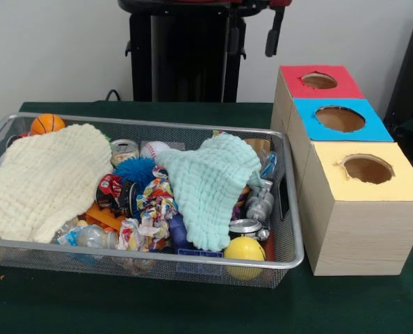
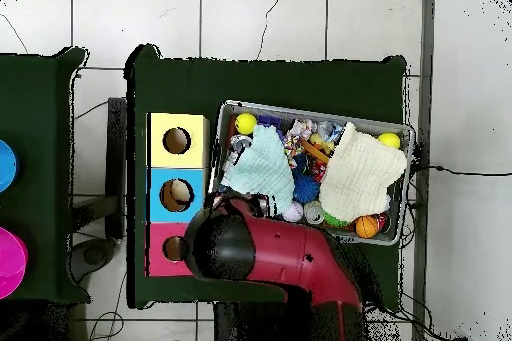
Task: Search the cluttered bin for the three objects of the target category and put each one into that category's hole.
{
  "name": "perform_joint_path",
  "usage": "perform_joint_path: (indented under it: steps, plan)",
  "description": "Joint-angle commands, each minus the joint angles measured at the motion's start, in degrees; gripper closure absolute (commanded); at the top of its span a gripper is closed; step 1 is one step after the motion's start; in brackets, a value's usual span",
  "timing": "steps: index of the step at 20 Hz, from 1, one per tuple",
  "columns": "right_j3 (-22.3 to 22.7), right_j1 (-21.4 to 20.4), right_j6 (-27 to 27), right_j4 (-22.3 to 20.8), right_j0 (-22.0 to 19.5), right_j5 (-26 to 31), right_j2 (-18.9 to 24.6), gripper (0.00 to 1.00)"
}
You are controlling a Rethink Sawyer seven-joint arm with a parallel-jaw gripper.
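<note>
The silver wire-mesh bin (image 1: 158, 124) stands on the green table, full of clutter; it also shows in the overhead view (image 2: 300, 110). No plush animal toy shows: a cream cloth (image 1: 46, 181) and a mint cloth (image 1: 210, 184) cover much of the contents. The red-topped hole (image 1: 319, 80) is on the farthest of three wooden boxes, also seen from overhead (image 2: 174, 248). The red arm (image 2: 280, 252) ends beside the red box. Both black fingers of the open gripper (image 1: 272, 31) hang at the top edge, above and clear of the bin.
The blue-topped hole (image 1: 340, 118) and the yellow-topped hole (image 1: 368, 168) sit in the same row. The bin holds an orange ball (image 1: 47, 124), a blue spiky ball (image 1: 135, 169), patterned cloth knots (image 1: 154, 202), cans (image 1: 247, 226) and a yellow ball (image 1: 245, 250). The black pedestal (image 1: 185, 56) stands behind.
</note>
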Motion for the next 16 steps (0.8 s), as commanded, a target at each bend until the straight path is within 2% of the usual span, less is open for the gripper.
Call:
perform_joint_path:
  steps: [1, 7, 12, 16]
  plan:
    - [-5.3, 3.9, -3.4, -3.3, -3.1, 6.5, 6.4, 0.00]
    - [-7.0, 4.4, -4.2, -5.6, -4.6, 5.1, 7.6, 0.00]
    - [-8.5, 6.5, -4.0, -7.1, -5.8, 3.9, 9.1, 0.00]
    - [-9.0, 7.0, -4.4, -7.7, -7.2, 5.5, 10.2, 0.00]
